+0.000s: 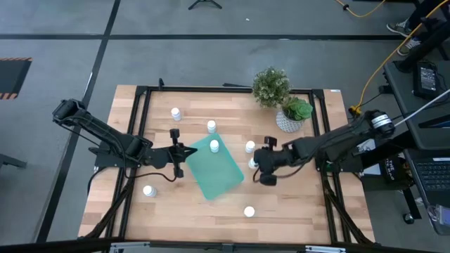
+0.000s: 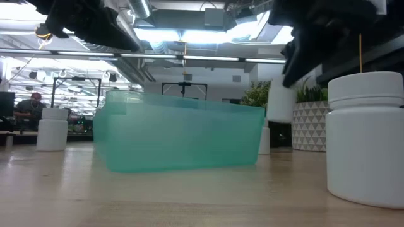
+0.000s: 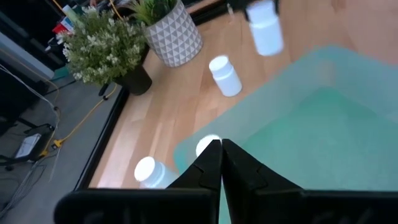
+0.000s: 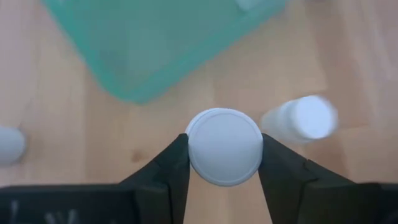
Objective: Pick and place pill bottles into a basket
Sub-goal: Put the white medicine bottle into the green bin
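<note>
the teal basket (image 1: 216, 169) is sitting mid-table with one pill bottle (image 1: 214, 145) standing in its far corner. the right gripper (image 4: 224, 149) is clamping a plain white bottle (image 4: 224, 146) just beside the basket's right edge. the left gripper (image 3: 220, 163) is hanging fully closed and empty over the basket's left edge. no writing is showing.

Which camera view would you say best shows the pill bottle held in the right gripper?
The right wrist view: the pill bottle sits centred between the right gripper fingers. The low view shows it lifted; the high view mostly hides it.

Right hand (image 4: 224, 163) clamped mid-width, left hand (image 3: 221, 163) fully closed.
</note>
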Available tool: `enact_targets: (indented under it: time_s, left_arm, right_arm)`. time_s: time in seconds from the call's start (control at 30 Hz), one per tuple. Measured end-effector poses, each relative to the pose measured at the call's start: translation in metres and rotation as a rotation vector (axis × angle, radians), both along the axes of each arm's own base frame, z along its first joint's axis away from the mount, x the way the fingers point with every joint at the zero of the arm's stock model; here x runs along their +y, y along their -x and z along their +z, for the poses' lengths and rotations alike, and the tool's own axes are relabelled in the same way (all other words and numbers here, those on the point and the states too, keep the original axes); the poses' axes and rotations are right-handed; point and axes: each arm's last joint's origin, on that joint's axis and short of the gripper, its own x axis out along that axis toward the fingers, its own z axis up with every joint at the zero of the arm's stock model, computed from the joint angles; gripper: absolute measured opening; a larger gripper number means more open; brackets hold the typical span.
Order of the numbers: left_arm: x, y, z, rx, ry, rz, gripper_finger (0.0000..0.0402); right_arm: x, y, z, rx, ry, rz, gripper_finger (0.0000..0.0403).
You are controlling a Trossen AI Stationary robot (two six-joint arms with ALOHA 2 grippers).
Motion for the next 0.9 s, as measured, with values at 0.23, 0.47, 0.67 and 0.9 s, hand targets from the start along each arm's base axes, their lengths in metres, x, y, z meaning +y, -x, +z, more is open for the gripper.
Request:
enact_targets:
  time_s: [0.23,0.47,0.67,0.9]
  left_arm:
    - [0.002,0.007,0.003,0.016,0.023,-0.022,0.0003]
    - [0.011,0.027,0.014,-0.001,0.080,-0.004,0.0002]
    - [0.015,0.038,0.013,-0.052,0.107,-0.015,0.0002]
    - [0.020,0.048,-0.013,-0.097,0.108,0.021,0.0002]
  right_arm:
    - [-0.022,-0.006,0.017,-0.106,0.032,0.075,0.0148]
    - [-0.035,-0.014,0.025,-0.190,0.016,0.141,0.0148]
    - [-0.034,-0.023,0.038,-0.256,0.032,0.196,0.0148]
    - [-0.031,-0.052,0.052,-0.245,0.058,0.297,0.0148]
